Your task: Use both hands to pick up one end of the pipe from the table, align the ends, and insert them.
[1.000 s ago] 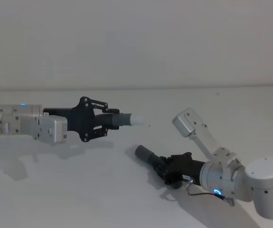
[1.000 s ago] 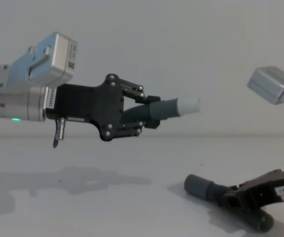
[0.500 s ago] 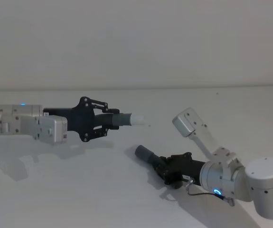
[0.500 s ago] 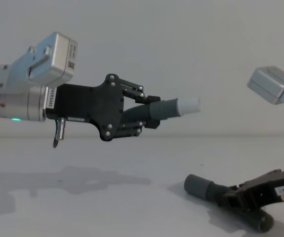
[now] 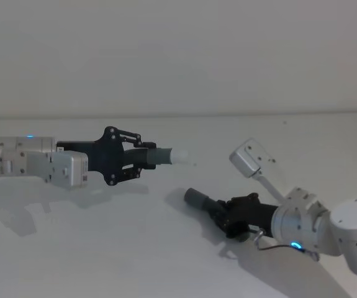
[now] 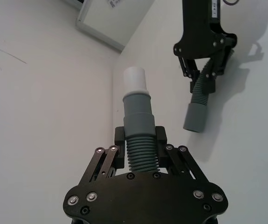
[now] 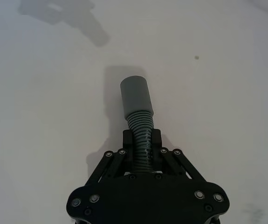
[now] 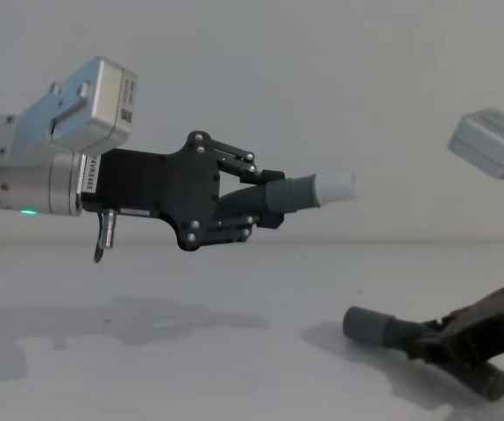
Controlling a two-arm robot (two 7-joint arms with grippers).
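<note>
My left gripper point(image 5: 142, 156) is shut on the ribbed part of the shorter pipe piece point(image 5: 164, 155) and holds it level, well above the table point(image 5: 91, 248). Its white end point(image 8: 332, 185) points right. Lower and to the right, my right gripper point(image 5: 226, 215) is shut on the ribbed section of the longer piece point(image 8: 376, 326), down at the table surface. That piece's open grey mouth point(image 5: 195, 198) faces left, toward the left arm. In the left wrist view the white end point(image 6: 134, 77) aims past the grey mouth point(image 6: 194, 120). From the right wrist, the mouth point(image 7: 135, 97) juts out beyond the gripper point(image 7: 142, 142).
The white table runs back to a plain wall point(image 5: 178, 62). The right arm's camera housing point(image 5: 251, 159) sticks up above its gripper. The left arm casts shadows point(image 8: 146, 320) on the table.
The right gripper has shifted to the right with the longer piece in it, so the grey mouth now lies slightly nearer the white end. The left arm has held still.
</note>
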